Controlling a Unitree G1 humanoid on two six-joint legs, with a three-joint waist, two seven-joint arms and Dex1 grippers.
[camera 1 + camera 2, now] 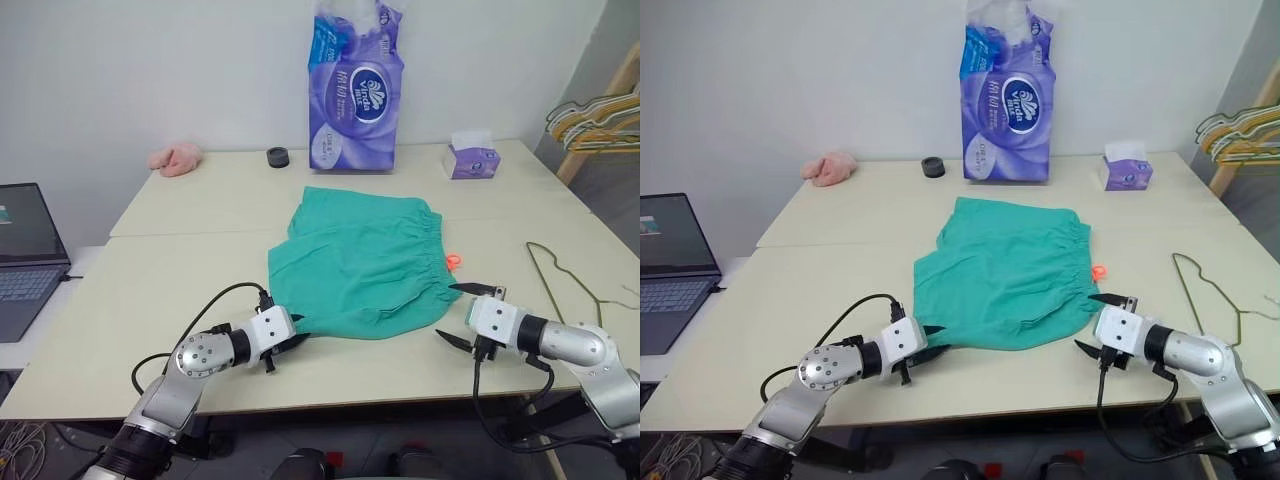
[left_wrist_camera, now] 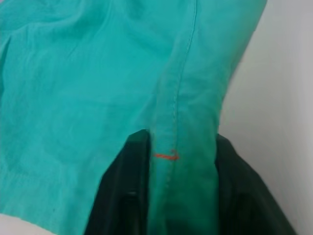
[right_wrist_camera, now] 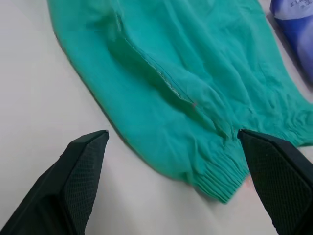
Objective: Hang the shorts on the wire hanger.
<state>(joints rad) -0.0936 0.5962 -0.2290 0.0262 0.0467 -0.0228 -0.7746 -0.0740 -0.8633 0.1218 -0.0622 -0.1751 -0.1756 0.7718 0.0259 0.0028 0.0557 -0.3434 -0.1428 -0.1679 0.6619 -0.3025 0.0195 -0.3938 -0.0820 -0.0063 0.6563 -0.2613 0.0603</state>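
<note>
Left eye view runs from a laptop (image 1: 25, 255) at the far left edge, past a pink cloth lump (image 1: 175, 158) and a small black ring (image 1: 277, 156) at the back of the table (image 1: 150, 290). At the near left, the left gripper (image 1: 287, 344) meets the lower left corner of the shorts (image 1: 365, 262); the left wrist view shows its two black fingers (image 2: 124, 191) drawn in on a seamed fold of the teal cloth. The shorts lie flat mid-table, waistband to the right, an orange drawstring (image 1: 453, 261) poking out. Behind them stands a purple tissue pack (image 1: 355, 90), with a small tissue box (image 1: 471, 158) to its right. The right gripper (image 1: 462, 313) hangs spread wide just off the waistband corner, holding nothing. The wire hanger (image 1: 565, 275) lies on the table right of it, and a bunch of hangers (image 1: 598, 120) hangs at the far right.
</note>
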